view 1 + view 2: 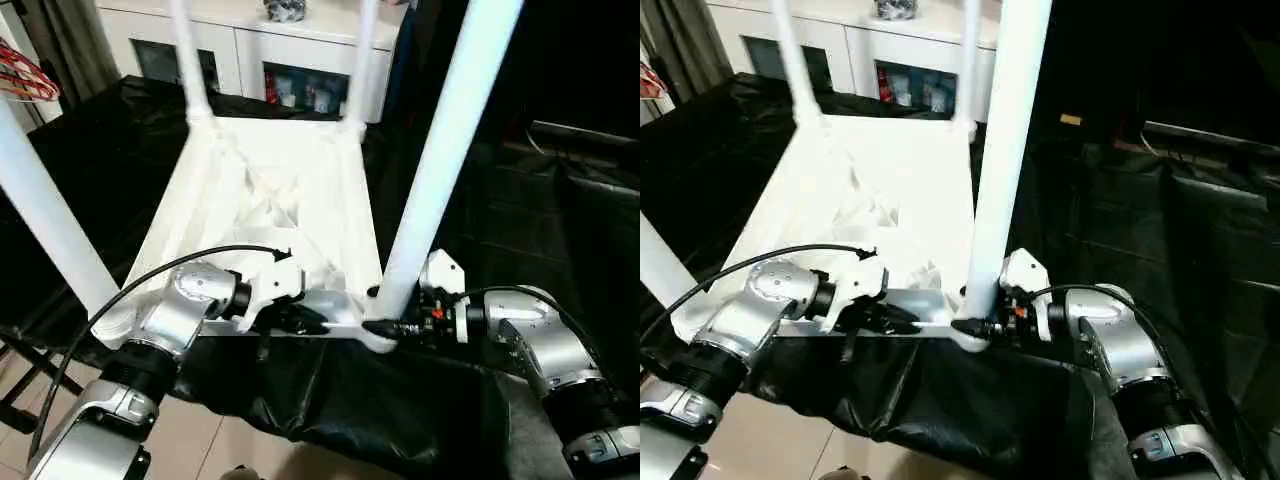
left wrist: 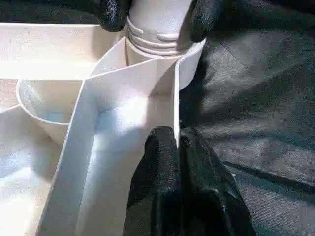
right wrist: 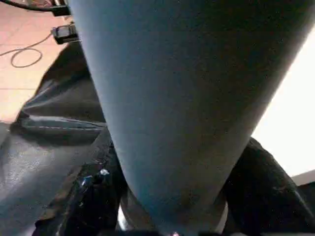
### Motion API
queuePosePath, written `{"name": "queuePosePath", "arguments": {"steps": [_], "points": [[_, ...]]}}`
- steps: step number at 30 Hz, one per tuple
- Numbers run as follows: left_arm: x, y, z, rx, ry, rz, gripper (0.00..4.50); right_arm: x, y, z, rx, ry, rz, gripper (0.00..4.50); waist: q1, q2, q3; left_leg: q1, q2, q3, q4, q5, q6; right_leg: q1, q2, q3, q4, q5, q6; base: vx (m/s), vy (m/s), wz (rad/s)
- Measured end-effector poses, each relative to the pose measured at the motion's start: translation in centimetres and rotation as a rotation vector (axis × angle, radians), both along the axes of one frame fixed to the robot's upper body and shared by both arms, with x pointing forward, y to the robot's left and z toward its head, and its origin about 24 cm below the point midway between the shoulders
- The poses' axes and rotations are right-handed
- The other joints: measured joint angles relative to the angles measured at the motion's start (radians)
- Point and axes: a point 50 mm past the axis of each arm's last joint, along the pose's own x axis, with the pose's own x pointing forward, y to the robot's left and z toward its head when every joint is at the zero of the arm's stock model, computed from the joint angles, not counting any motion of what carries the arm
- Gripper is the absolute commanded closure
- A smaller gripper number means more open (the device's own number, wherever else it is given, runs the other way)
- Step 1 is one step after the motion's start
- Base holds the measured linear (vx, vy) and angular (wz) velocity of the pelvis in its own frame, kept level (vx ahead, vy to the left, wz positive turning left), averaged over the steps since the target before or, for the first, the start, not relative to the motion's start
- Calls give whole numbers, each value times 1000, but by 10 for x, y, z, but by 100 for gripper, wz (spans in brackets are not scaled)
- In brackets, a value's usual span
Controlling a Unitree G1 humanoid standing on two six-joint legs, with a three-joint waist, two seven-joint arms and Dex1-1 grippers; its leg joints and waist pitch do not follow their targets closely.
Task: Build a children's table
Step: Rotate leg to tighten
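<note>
table top (image 1: 270, 210) lies underside up on black sheet (image 1: 400, 400), long axis running away from both pincers. left gripper (image 2: 178, 142) pinched shut on near rim. right gripper (image 1: 378, 326) clamps near-right leg (image 1: 440, 160) at its base; leg points upward.

All four legs of the children's table (image 1: 270, 200) run off the top or left edge of the head views, so their free ends are not visible. The near-right leg (image 1: 440, 160) hides part of the near-right corner socket. The white cabinet (image 1: 300, 50) at the far side is cut off at the top edge, and the items behind its glass doors are too small to identify.
</note>
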Motion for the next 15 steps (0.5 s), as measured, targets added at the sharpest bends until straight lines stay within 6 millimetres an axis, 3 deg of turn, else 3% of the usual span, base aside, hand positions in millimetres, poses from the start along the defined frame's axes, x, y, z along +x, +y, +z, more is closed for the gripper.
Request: {"name": "queuePosePath", "arguments": {"steps": [10, 15], "points": [[1, 0, 0, 0, 11, -6, 450, 0, 2, 3, 15, -14, 16, 247, 1, -2, -1, 1, 0, 0, 0, 0, 0, 1, 0, 0, 1, 0, 0, 0, 0, 0], [6, -7, -2, -11, 1, 72, 450, 2, 4, -2, 66, -22, -114, 250, 1, -2, -1, 3, 0, 0, 2, 1, -1, 2, 0, 0, 2, -1, 2, 0, 0, 0]]}}
